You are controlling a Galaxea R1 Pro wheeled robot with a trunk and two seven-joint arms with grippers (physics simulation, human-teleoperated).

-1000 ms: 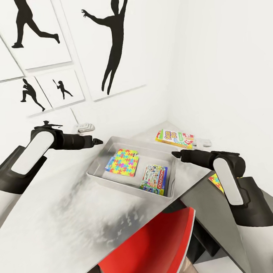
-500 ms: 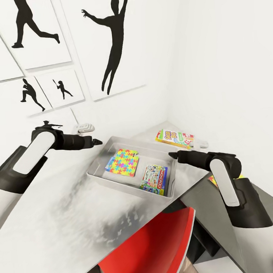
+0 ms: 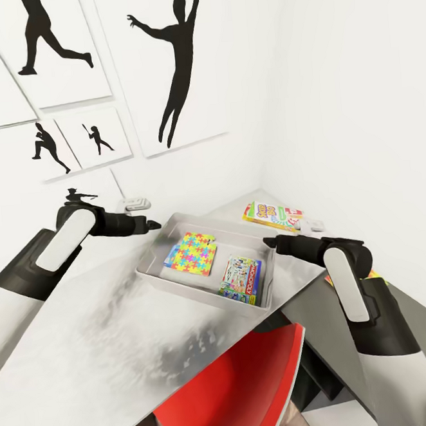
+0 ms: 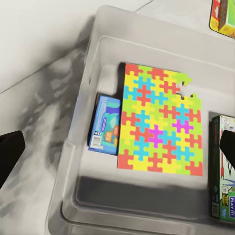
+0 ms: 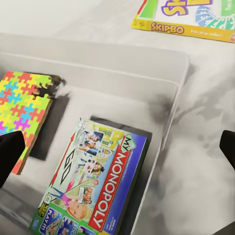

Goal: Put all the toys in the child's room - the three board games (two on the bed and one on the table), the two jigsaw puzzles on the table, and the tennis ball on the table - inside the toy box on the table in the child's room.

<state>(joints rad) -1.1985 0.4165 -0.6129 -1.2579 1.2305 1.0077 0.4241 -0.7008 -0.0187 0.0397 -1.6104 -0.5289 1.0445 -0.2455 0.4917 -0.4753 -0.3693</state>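
Toy box point(image 3: 155, 270) sits on the light-grey bench point(image 3: 89, 353) w/ stuff already in it: a jigsaw puzzle point(image 3: 192, 254) lying flat, a blue board game point(image 4: 105, 124) tucked under its edge, and the Monopoly box point(image 3: 241, 279) next to it. So 3 of the toys are in, imo roughly halfway.

Skip-Bo game point(image 3: 273, 216) is on the bench beyond the box, near the wall corner, not in yet. A bit of the second puzzle point(image 3: 376, 279) peeks out behind the right arm, on the lower dark part. Can't spot the tennis ball anywhere.

Left claw point(image 3: 152, 225) hangs just beside the box's far-left rim; in its wrist cam the fingers sit wide apart at the frame edges w/ nothing between them. Right claw point(image 3: 269, 241) is over the box's right rim, same deal in its cam: spread open, holding nothing.

Looks like a between-pickups moment. Skip-Bo is prob the next target for the right arm: reach past the rim, get low enough to pinch that thin flat box by an edge. Tricky bc it lies flush.
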